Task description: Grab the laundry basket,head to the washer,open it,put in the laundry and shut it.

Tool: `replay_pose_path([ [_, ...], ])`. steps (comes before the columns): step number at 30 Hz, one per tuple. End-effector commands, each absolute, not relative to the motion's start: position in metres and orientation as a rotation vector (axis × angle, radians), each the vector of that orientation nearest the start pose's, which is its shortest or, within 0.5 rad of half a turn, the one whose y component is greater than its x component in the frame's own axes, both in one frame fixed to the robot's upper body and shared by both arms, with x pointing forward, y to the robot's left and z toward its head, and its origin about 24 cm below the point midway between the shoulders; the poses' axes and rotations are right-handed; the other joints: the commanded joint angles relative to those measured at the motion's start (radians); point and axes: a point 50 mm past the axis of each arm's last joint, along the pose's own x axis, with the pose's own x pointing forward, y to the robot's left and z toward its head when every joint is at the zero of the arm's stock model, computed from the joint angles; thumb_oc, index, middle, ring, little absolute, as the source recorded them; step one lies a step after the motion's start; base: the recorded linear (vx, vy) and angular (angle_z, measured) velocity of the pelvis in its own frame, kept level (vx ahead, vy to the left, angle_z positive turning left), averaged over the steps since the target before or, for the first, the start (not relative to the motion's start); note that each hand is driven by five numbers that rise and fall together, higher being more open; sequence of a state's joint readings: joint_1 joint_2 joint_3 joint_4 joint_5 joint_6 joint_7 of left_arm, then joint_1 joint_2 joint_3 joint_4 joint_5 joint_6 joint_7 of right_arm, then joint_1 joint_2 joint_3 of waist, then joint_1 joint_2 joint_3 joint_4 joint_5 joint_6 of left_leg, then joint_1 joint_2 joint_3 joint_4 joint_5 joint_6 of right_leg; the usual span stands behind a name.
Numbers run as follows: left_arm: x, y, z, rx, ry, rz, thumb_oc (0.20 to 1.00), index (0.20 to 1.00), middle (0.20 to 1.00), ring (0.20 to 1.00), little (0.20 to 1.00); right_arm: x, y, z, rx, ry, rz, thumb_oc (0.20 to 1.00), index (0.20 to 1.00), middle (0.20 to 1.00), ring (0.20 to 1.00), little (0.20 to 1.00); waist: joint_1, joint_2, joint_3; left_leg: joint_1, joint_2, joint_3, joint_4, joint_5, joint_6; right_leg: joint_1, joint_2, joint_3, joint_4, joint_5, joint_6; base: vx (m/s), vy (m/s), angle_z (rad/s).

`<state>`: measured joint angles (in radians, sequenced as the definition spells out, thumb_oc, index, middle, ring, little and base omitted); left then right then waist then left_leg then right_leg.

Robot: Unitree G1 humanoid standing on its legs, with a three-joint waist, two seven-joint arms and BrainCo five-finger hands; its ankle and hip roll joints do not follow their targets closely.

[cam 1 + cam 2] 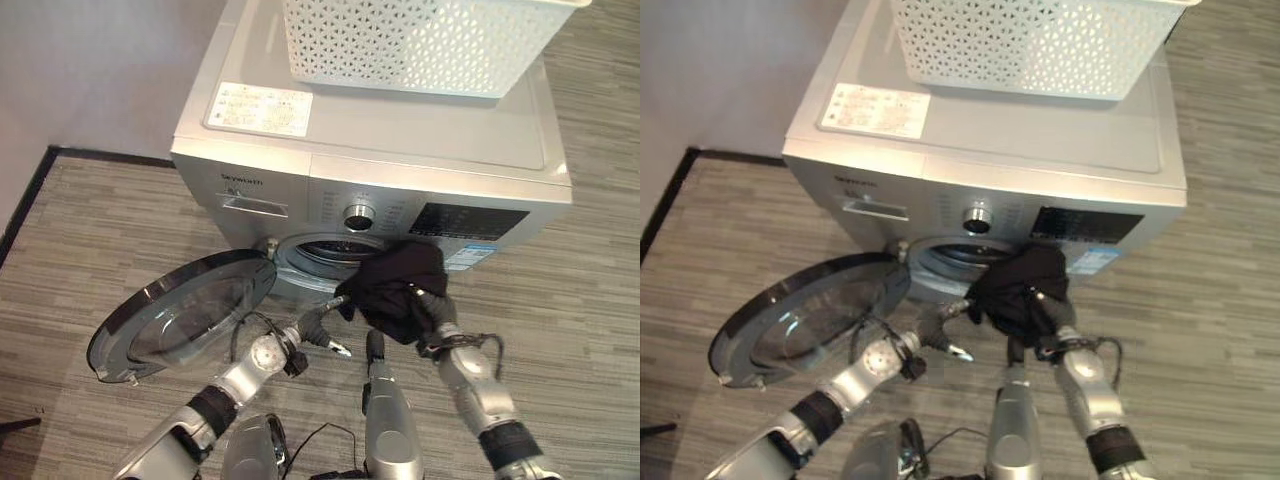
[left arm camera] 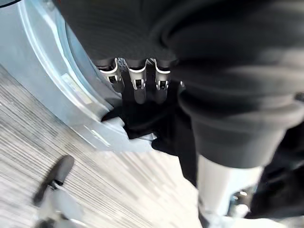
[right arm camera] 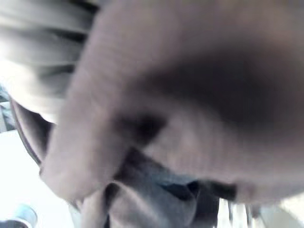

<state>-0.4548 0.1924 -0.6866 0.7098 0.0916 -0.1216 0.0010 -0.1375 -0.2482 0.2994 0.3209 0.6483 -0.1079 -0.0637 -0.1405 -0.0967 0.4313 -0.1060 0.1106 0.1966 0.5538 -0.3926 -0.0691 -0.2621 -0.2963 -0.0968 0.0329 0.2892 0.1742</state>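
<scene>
The white laundry basket (image 1: pixel 420 45) sits on top of the washer (image 1: pixel 400 130), whose round door (image 1: pixel 180 312) hangs wide open to the left. The right hand (image 1: pixel 432 312) has its fingers clamped on a black garment (image 1: pixel 395 285) right at the drum opening (image 1: pixel 325 255). The left hand (image 1: pixel 318 325) reaches to the garment's left edge, fingers straight.

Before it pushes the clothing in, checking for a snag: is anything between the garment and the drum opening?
Nothing visible. The door hangs swung open to the left, and the black garment, in the right hand, sits right at the drum opening.
</scene>
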Motion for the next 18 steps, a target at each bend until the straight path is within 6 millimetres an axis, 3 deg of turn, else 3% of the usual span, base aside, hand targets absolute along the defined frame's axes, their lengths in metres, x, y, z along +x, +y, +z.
replay_pose_path([
  [1,0.305,0.049,-0.012,0.847,0.090,-0.470,1.000,1.000,1.000,1.000,1.000,0.270,-0.130,0.021,0.463,0.115,0.150,0.200,0.200,0.200,0.200,0.200,0.027,-0.004,-0.030,0.079,0.029,-0.046,-0.104,-0.004,-0.002,-0.033,-0.046,-0.007,0.006,-0.096,0.022,-0.03,-0.060,0.05],
  [5,0.309,0.040,-0.006,0.850,0.074,-0.455,1.000,1.000,1.000,1.000,1.000,0.271,-0.124,0.017,0.495,0.147,0.143,0.200,0.200,0.200,0.200,0.200,0.024,-0.010,-0.025,0.076,0.028,-0.052,-0.133,0.018,-0.009,-0.041,-0.051,-0.011,0.011,-0.102,0.020,-0.01,-0.046,0.17],
  [11,0.307,0.020,0.014,0.601,0.057,-0.492,1.000,1.000,1.000,1.000,1.000,0.281,-0.129,0.017,0.526,0.160,0.071,0.200,0.200,0.200,0.200,0.200,0.032,0.008,-0.017,0.063,0.035,-0.064,-0.169,0.049,-0.023,-0.043,-0.051,-0.027,-0.010,-0.092,0.020,0.00,-0.044,0.11],
  [15,0.300,0.022,0.029,0.535,-0.010,-0.571,1.000,1.000,1.000,1.000,1.000,0.280,-0.140,0.017,0.515,0.152,0.045,0.200,0.200,0.200,0.200,0.200,0.040,0.026,-0.021,0.055,0.040,-0.067,-0.175,0.054,-0.026,-0.038,-0.057,-0.044,-0.027,-0.079,0.023,0.03,-0.021,0.09],
  [18,0.288,0.035,0.041,0.454,-0.062,-0.649,1.000,1.000,1.000,1.000,1.000,0.280,-0.156,0.018,0.511,0.125,-0.009,0.200,0.200,0.200,0.200,0.200,0.050,0.051,-0.025,0.049,0.042,-0.069,-0.178,0.056,-0.027,-0.034,-0.067,-0.060,-0.043,-0.061,0.025,0.03,-0.006,0.16],
])
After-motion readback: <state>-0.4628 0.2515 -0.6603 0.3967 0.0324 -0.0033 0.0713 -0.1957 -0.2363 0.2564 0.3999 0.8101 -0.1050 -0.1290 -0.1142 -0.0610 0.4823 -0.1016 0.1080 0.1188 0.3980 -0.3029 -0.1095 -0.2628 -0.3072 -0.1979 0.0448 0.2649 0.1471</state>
